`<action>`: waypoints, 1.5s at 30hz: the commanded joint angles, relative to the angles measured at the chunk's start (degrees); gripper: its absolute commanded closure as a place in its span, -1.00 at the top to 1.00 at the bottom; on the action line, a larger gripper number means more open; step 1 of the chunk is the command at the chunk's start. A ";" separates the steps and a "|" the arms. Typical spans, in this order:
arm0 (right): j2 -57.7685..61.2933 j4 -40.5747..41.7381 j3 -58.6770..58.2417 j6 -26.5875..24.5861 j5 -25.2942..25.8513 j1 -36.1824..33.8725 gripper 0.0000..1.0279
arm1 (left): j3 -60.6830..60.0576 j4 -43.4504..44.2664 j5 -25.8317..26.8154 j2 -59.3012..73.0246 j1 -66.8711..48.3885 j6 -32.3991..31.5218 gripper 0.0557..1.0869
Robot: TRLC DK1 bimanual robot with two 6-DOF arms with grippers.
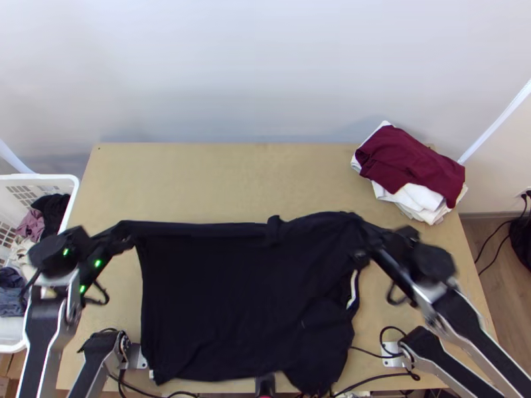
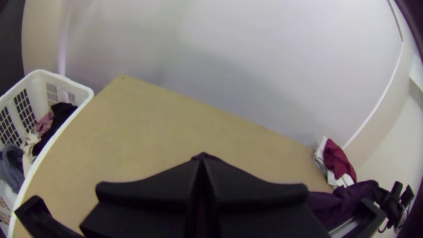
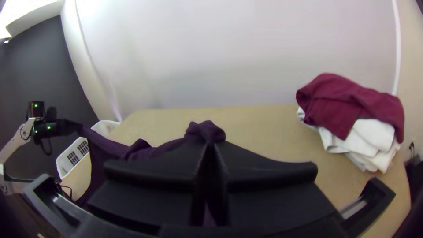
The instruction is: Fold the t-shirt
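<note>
The black t-shirt (image 1: 232, 298) hangs stretched between both grippers, its lower part reaching the table's near edge, with a loose bunch at the lower right. My left gripper (image 1: 126, 237) is shut on its upper left corner; in the left wrist view that gripper (image 2: 202, 163) has a bit of dark cloth at its tips. Shut on the upper right part is my right gripper (image 1: 364, 240). In the right wrist view, cloth (image 3: 205, 131) bulges above the tips of the right gripper (image 3: 209, 147), and the t-shirt runs from there to the left gripper (image 3: 70, 127).
A pile of folded clothes, dark red (image 1: 411, 162) over white (image 1: 415, 198), lies at the table's back right. A white basket (image 1: 40, 178) with assorted clothes stands left of the table. Bare wood (image 1: 219, 179) stretches behind the t-shirt. Cables lie near the front edge.
</note>
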 commanded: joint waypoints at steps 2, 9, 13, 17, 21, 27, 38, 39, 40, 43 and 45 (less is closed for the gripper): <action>16.34 11.35 1.27 5.12 -1.62 -4.09 -0.95 | 0.84 8.89 0.51 14.78 0.31 -1.18 -0.93; 41.48 15.39 16.30 6.71 -1.71 -9.10 -0.95 | 14.81 12.75 0.68 42.90 0.66 0.22 -0.93; 52.20 15.13 25.09 6.71 -1.71 -10.95 -0.95 | 25.01 13.19 0.77 56.53 1.28 1.36 -0.93; 60.64 14.95 33.35 6.62 -1.71 -12.09 -0.95 | 35.03 13.46 0.68 66.55 1.72 1.01 -0.93; 68.11 14.07 41.61 6.53 -1.19 -12.97 -0.95 | 45.14 13.02 0.68 75.77 2.15 0.57 -0.93; 76.90 6.69 54.62 7.06 -0.22 -13.32 -0.94 | 55.24 10.82 0.42 83.07 2.15 -0.57 -0.80; 75.14 -4.03 64.11 8.02 0.31 -12.00 0.83 | 58.93 4.49 0.77 76.83 2.24 -0.48 0.92; 73.38 -5.00 64.20 8.11 0.40 -11.65 0.90 | 59.02 3.53 0.94 75.51 2.24 -0.48 0.92; 71.45 -5.97 64.11 8.37 0.40 -11.39 0.91 | 59.02 2.47 1.03 74.02 2.24 -0.39 0.92; 64.33 -9.31 62.18 8.64 1.72 -10.07 0.91 | 58.58 -1.66 2.17 69.53 2.24 -0.22 0.92; 59.67 -13.79 60.60 11.01 1.54 -9.89 0.91 | 56.83 -2.36 2.35 65.58 2.15 0.31 0.92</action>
